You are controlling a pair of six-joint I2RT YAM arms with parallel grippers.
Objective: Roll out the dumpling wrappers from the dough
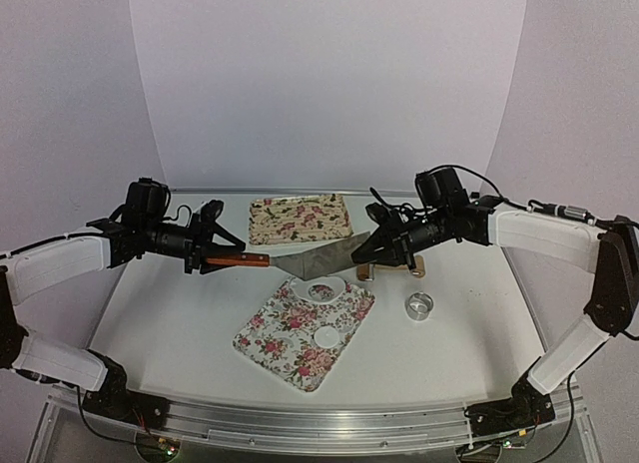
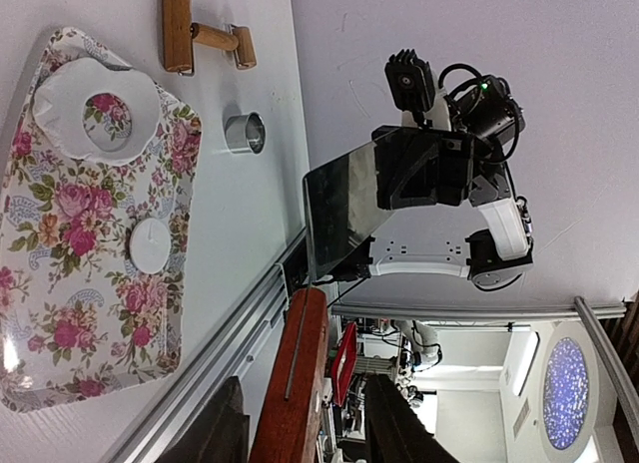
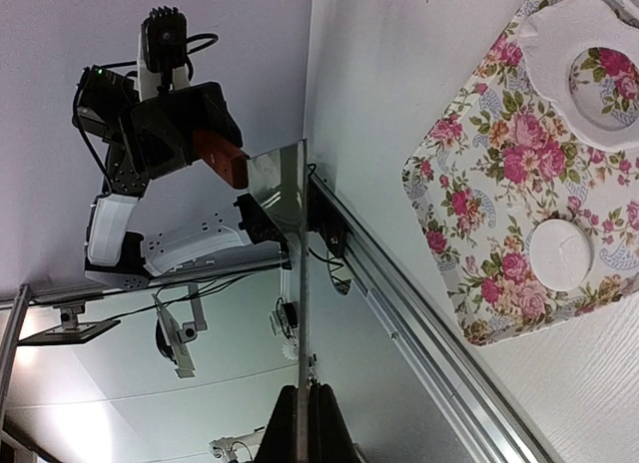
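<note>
my pincer (image 3: 303, 401) bottom centre, fingers pinched tight on thin blade (image 3: 282, 184). blade seen edge-on, runs straight up frame, shiny, mirrors room. far end: brown handle (image 3: 222, 156) sits in left pincer (image 3: 200, 134), honestly can't tell if it's gripping or just around it. left arm (image 3: 125, 224) white and black behind that. right side: flowery tray (image 3: 469, 174) on white table (image 3: 399, 64). dough (image 3: 549, 54) sheet with round hole at tray's upper end, small round wrapper (image 3: 561, 253) lower on tray, apart from dough. metal rail (image 3: 419, 303) along table edge.
</note>
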